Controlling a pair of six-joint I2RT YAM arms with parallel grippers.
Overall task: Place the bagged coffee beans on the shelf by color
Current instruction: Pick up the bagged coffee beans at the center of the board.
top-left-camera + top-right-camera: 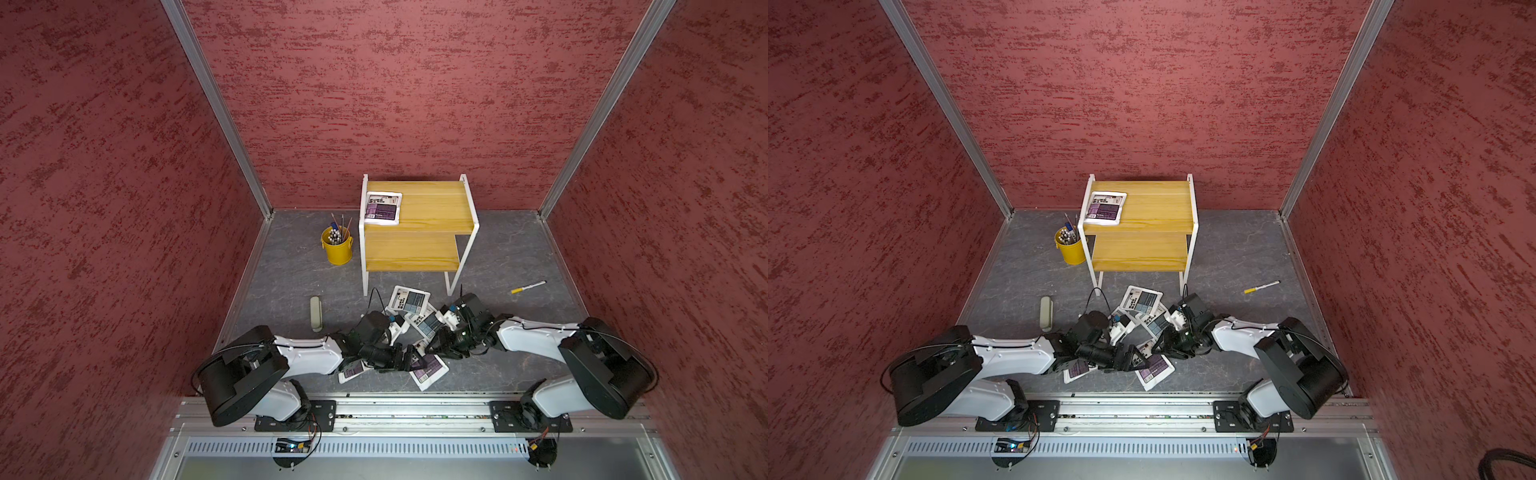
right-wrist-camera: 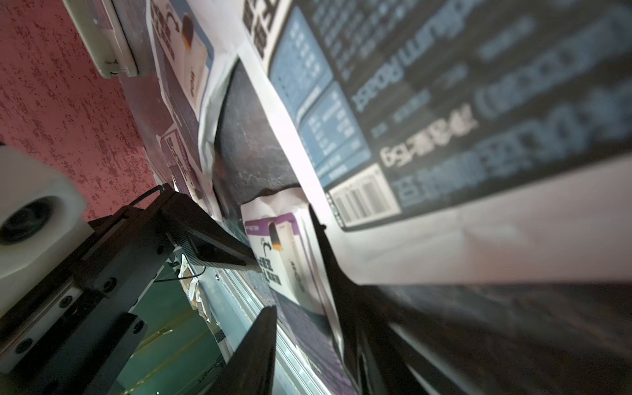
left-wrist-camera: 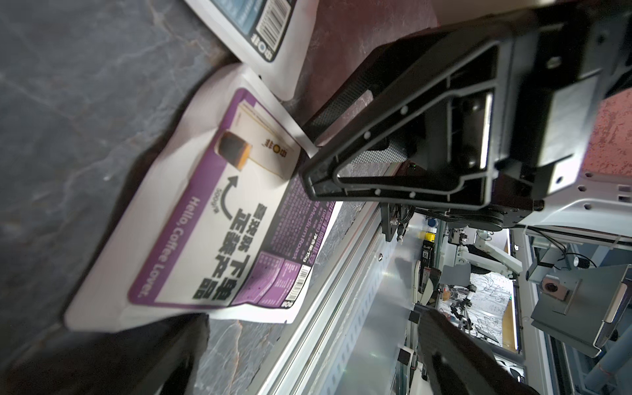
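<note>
Presently the shelf (image 1: pixel 436 208) stands at the back of the tabletop (image 1: pixel 498 257), as both top views show. One shelved purple pouch (image 1: pixel 382 209) lies flat at the left end of its upper board. The other pouches I can see lie loose on the tabletop in front of the shelf, between my two arms. A far blue-grey pouch (image 1: pixel 408 300) lies just ahead of the shelf's front legs and overlaps a near blue-grey pouch (image 1: pixel 428 325) beside it. My right gripper (image 1: pixel 436 345) is down at a front purple pouch. In the right wrist view its edge is at the fingers, while the jaws stand narrowly apart with a clear gap through which a purple label shows. I see nothing clamped between them. My left gripper (image 1: pixel 415 359) hangs over the same purple pouch (image 3: pixel 212 219) near the tabletop's front edge, jaws spread wide and holding nothing. A second purple pouch (image 1: pixel 353 370) lies partly under my left arm. Also noted are a yellow pen bucket (image 1: pixel 337 249) just left of the shelf, a grey-green oblong object (image 1: pixel 316 313) on the left, and a yellow-capped marker (image 1: pixel 528 287) well to the right.
</note>
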